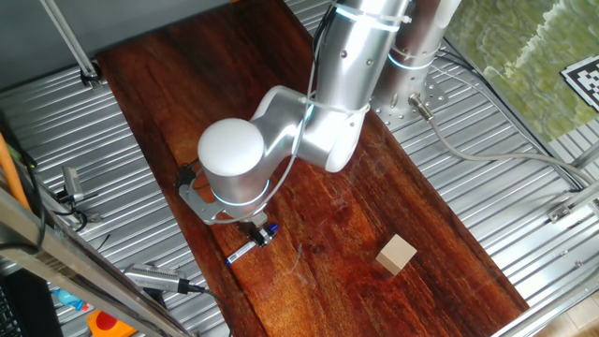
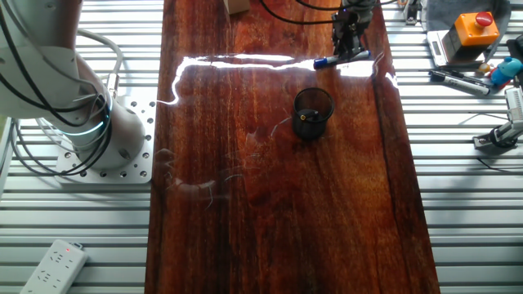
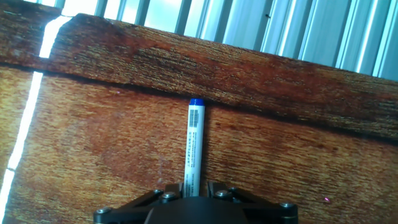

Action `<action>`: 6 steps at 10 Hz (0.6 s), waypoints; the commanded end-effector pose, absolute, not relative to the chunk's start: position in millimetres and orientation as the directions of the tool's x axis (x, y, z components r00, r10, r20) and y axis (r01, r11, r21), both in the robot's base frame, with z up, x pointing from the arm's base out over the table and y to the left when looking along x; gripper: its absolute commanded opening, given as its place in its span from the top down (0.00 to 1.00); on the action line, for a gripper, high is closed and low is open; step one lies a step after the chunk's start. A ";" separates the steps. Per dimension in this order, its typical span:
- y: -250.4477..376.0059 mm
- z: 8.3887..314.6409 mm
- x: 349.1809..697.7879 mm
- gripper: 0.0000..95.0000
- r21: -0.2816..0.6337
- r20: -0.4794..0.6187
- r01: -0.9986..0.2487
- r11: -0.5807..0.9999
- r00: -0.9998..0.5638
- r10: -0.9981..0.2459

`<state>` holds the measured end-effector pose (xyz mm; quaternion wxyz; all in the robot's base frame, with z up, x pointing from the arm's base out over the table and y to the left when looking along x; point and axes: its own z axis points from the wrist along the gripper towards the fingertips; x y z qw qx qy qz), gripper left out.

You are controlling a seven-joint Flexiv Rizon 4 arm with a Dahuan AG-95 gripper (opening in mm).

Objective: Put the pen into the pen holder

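The table [image 2: 245, 204] is dark reddish wood, its grain plain in the hand view – polished enough to throw back a bright white glare. Round it runs ribbed, matt grey metal decking [image 1: 524, 178]. The pen [image 3: 193, 146] has a smooth white plastic-looking barrel bearing a printed label, and a blue end. The pen holder [image 2: 313, 113] looks black and dull. The cube [image 1: 396, 254] is pale bare wood – unvarnished. The arm [image 1: 309, 112] is smooth satin silver.

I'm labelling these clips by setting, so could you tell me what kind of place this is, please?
Most likely a robotics lab test bench: a robot arm is bolted beside a wooden board on ribbed metal decking, with an emergency-stop button and a printed marker tag nearby.
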<state>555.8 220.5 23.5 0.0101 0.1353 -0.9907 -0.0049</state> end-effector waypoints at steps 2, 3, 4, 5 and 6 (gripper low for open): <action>221.4 23.3 555.2 0.80 0.011 0.021 -0.264 0.964 -0.964 -0.264; 221.4 23.3 555.2 0.80 0.014 0.019 -0.263 0.965 -0.964 -0.264; 221.4 23.3 555.2 0.80 0.020 0.017 -0.262 0.965 -0.965 -0.263; 221.4 23.3 555.2 0.80 0.022 0.023 -0.260 0.965 -0.965 -0.260; 221.4 23.3 555.2 0.80 0.023 0.029 -0.268 0.963 -0.963 -0.268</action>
